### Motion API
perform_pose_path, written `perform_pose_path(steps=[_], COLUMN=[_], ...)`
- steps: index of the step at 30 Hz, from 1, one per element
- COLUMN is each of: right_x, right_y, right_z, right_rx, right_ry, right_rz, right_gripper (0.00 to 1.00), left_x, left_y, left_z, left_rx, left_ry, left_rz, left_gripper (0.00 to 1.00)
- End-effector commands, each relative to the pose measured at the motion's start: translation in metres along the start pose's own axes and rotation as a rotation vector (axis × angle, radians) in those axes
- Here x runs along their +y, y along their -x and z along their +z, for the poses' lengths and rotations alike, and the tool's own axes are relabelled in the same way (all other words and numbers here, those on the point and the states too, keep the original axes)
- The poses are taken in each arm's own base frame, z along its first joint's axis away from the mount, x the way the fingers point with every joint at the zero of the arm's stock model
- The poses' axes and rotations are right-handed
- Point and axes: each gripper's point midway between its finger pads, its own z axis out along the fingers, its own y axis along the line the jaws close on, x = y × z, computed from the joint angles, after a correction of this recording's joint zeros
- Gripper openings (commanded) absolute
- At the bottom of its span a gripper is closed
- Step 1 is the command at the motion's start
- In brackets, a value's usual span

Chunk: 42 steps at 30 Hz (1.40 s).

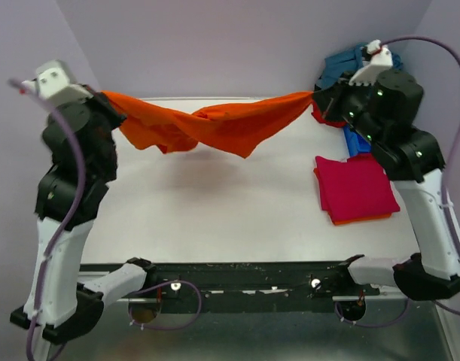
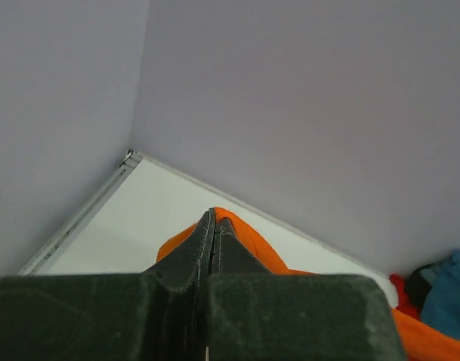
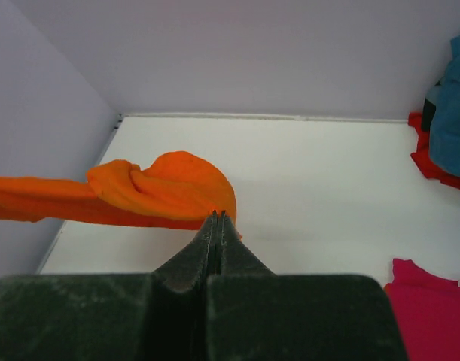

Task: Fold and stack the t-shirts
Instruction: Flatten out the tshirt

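Note:
A bright orange t-shirt [image 1: 214, 128] hangs stretched in the air above the back of the table, sagging in the middle. My left gripper [image 1: 103, 95] is shut on its left end and my right gripper [image 1: 314, 96] is shut on its right end. In the left wrist view the shut gripper [image 2: 214, 215] pinches orange cloth [image 2: 256, 242]. The right wrist view has the shut gripper [image 3: 217, 216] at the edge of the bunched orange t-shirt [image 3: 158, 188]. A folded magenta-red t-shirt [image 1: 355, 186] lies at the right on another folded orange one.
A heap of teal-blue and red t-shirts [image 1: 341, 69] sits in the back right corner, partly behind the right arm; a blue piece [image 1: 356, 143] shows below it. The white table [image 1: 214, 210] is enclosed by lavender walls at the back and both sides.

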Motion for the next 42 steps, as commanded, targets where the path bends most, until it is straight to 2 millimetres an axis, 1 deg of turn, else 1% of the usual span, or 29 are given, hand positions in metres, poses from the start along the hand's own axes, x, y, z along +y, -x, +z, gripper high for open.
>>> perform_pose_path(steps=[1,3,5,7,9,12,14,15,16,17,18,19,20,21,22,23,24,25,26,27,28,30,31,32,34,36,37,39,42], right_x=[0.009,0.01,0.008,0.002,-0.003,-0.013,-0.022,-0.027,-0.036,-0.046,-0.055,-0.07,-0.079,-0.085,-0.088,-0.085,-0.082,-0.08,-0.081,-0.081,-0.077,-0.075,-0.062,-0.064,-0.059,-0.058,-0.06,-0.053,-0.046], right_y=[0.001,-0.004,-0.011,-0.017,-0.025,-0.057,-0.082,-0.09,-0.102,-0.107,-0.111,-0.117,-0.121,-0.132,-0.143,-0.15,-0.168,-0.179,-0.195,-0.213,-0.227,-0.27,-0.3,-0.315,-0.336,-0.354,-0.368,-0.384,-0.406], right_z=[-0.053,-0.065,-0.068,-0.064,-0.051,0.004,0.05,0.069,0.091,0.109,0.127,0.142,0.15,0.155,0.153,0.154,0.145,0.14,0.129,0.12,0.109,0.08,0.046,0.031,0.005,-0.018,-0.03,-0.049,-0.075], right_rx=[-0.002,0.017,0.043,0.055,0.084,0.214,0.289,0.307,0.335,0.347,0.36,0.384,0.404,0.439,0.474,0.477,0.513,0.505,0.519,0.528,0.536,0.604,0.627,0.648,0.68,0.707,0.735,0.764,0.824], right_ry=[0.092,0.107,0.104,0.072,0.037,-0.03,-0.064,-0.067,-0.089,-0.103,-0.119,-0.156,-0.184,-0.211,-0.218,-0.194,-0.16,-0.138,-0.131,-0.125,-0.11,-0.112,-0.102,-0.135,-0.132,-0.125,-0.122,-0.076,-0.053], right_rz=[-0.007,-0.007,-0.009,-0.004,-0.01,-0.05,-0.051,-0.044,-0.023,0.002,0.023,0.046,0.059,0.056,0.05,0.055,0.061,0.068,0.086,0.102,0.113,0.125,0.055,0.011,-0.03,-0.039,-0.041,-0.035,-0.029], right_gripper=[0.01,0.01,0.01,0.01,0.01,0.01,0.01,0.01,0.01,0.01,0.09,0.39,0.7,0.88,0.91,0.91,0.89,0.87,0.83,0.77,0.73,0.63,0.62,0.62,0.62,0.6,0.59,0.59,0.58], left_x=[0.034,0.037,0.038,0.039,0.037,0.04,0.043,0.044,0.045,0.043,0.041,0.037,0.032,0.027,0.023,0.019,0.018,0.017,0.016,0.016,0.015,0.015,0.015,0.015,0.016,0.017,0.016,0.012,0.008], left_y=[0.074,0.08,0.074,0.058,0.03,-0.034,-0.079,-0.093,-0.107,-0.115,-0.124,-0.131,-0.138,-0.146,-0.152,-0.158,-0.165,-0.17,-0.177,-0.18,-0.185,-0.189,-0.193,-0.194,-0.195,-0.196,-0.196,-0.197,-0.197], left_z=[-0.065,-0.078,-0.082,-0.081,-0.073,-0.049,-0.033,-0.027,-0.021,-0.016,-0.01,-0.005,0.0,0.005,0.008,0.011,0.013,0.014,0.016,0.016,0.018,0.019,0.02,0.02,0.02,0.021,0.021,0.02,0.019], left_rx=[-0.195,-0.203,-0.186,-0.156,-0.103,0.013,0.079,0.089,0.097,0.096,0.103,0.113,0.131,0.152,0.169,0.183,0.193,0.197,0.204,0.205,0.211,0.219,0.229,0.23,0.234,0.233,0.232,0.228,0.224], left_ry=[-0.062,-0.097,-0.121,-0.125,-0.128,-0.072,-0.035,-0.025,-0.016,-0.016,-0.018,-0.023,-0.032,-0.041,-0.053,-0.062,-0.066,-0.072,-0.074,-0.078,-0.077,-0.08,-0.079,-0.076,-0.073,-0.067,-0.075,-0.101,-0.125], left_rz=[-0.076,-0.102,-0.109,-0.119,-0.114,-0.081,-0.061,-0.061,-0.061,-0.066,-0.06,-0.052,-0.042,-0.032,-0.026,-0.027,-0.031,-0.038,-0.042,-0.049,-0.052,-0.055,-0.05,-0.048,-0.044,-0.049,-0.052,-0.063,-0.078], left_gripper=[0.0,0.0,0.0,0.0,0.0,0.0,0.0,0.0,0.0,0.0,0.0,0.0,0.0,0.0,0.0,0.0,0.0,0.0,0.0,0.0,0.0,0.0,0.0,0.0,0.0,0.0,0.0,0.0,0.0])
